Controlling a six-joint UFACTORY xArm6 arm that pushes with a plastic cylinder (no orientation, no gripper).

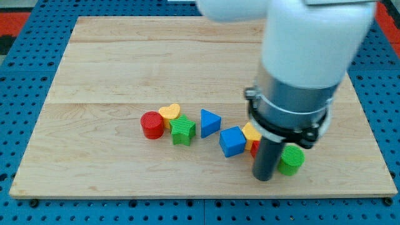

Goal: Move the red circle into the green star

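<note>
The red circle (151,124) sits left of centre on the wooden board (125,62). The green star (183,130) lies just to its right, with a small gap or light contact that I cannot tell apart. A yellow heart (169,112) rests against the top of both. My tip (264,177) is far to the view's right of them, near the board's bottom edge, beside a green circle (291,160).
A blue triangle (210,122) lies right of the green star. A blue cube (232,142), a yellow block (251,132) and a red block (255,147), partly hidden by the rod, cluster near my tip. The arm's large body (306,56) covers the board's upper right.
</note>
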